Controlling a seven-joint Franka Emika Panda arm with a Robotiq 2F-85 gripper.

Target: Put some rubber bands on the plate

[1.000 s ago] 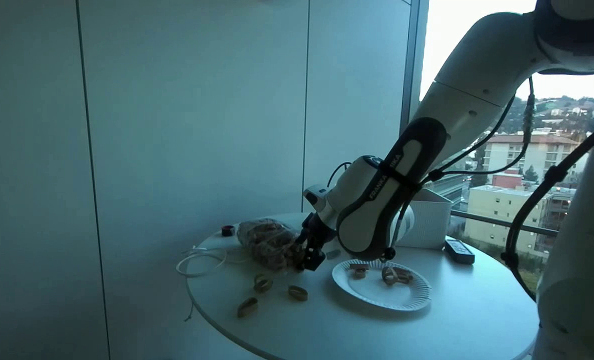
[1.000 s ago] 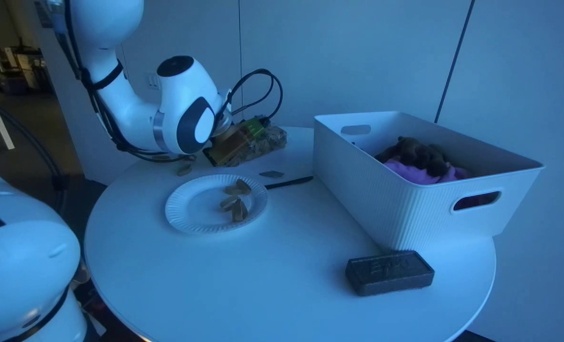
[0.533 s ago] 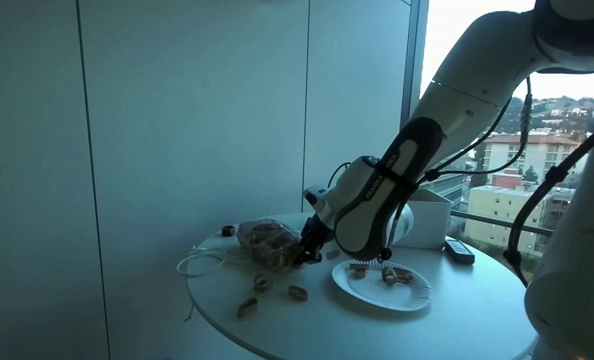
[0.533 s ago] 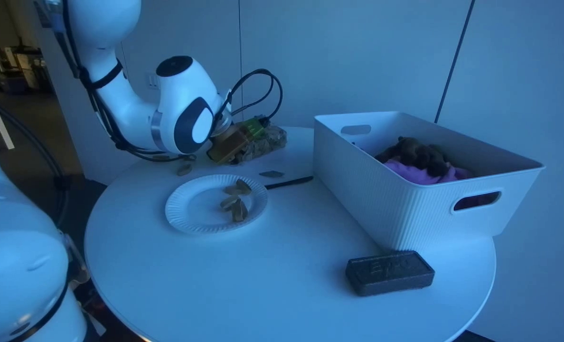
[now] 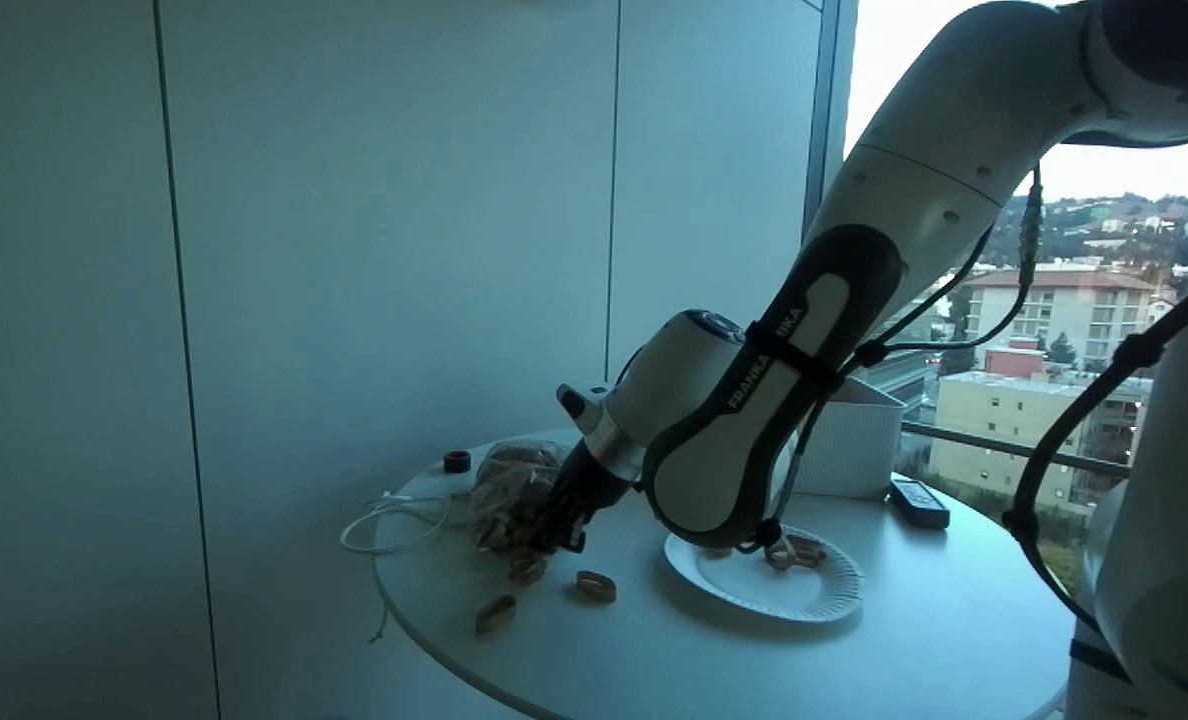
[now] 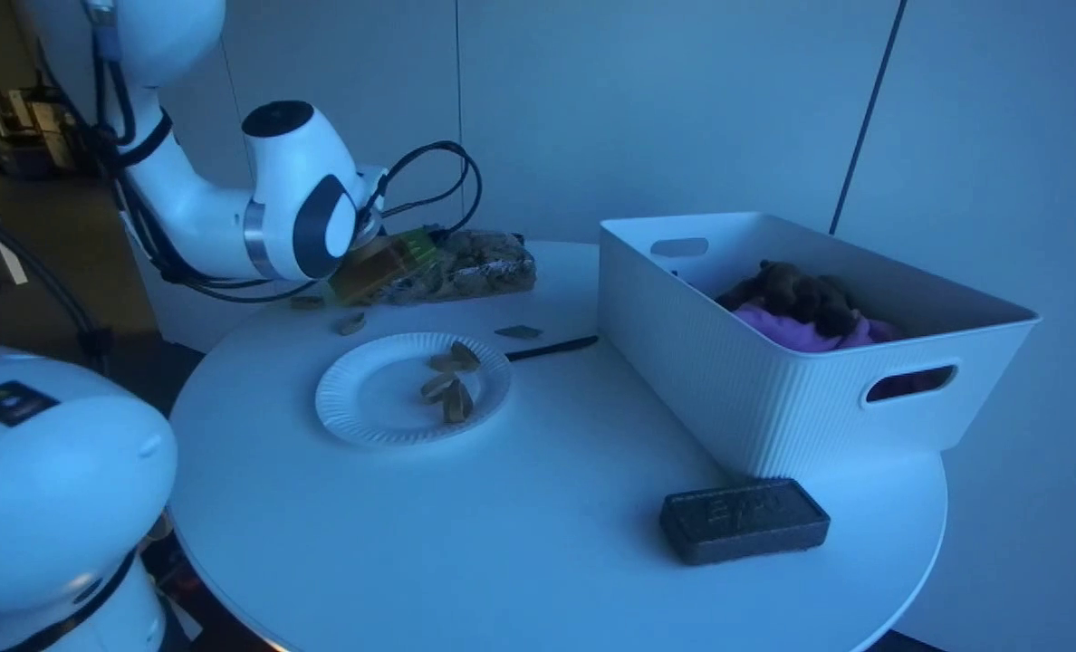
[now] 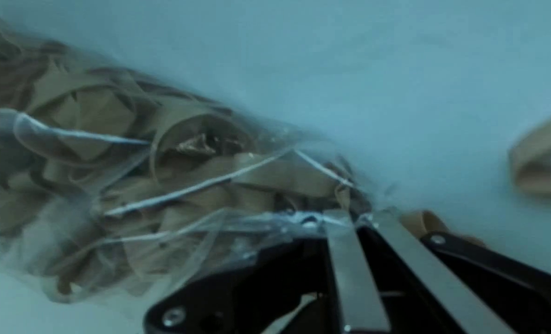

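I can see the gripper point(image 7: 361, 218) pinching the edge of a clear bag point(image 7: 201, 183) stuffed with wide rubber bands point(image 7: 94, 111), on the side of the plate point(image 6: 370, 389) nearest the wall point(image 6: 683, 118). A few bands point(image 6: 456, 401) already lie on the plate, bunched toward one side. Left of the plate in an exterior view, three loose bands point(image 5: 595, 587) sit on the table point(image 5: 654, 660); whether the gripper touches the closest, I can't tell. A white bin point(image 6: 710, 380) stands to the plate's right in an exterior view.
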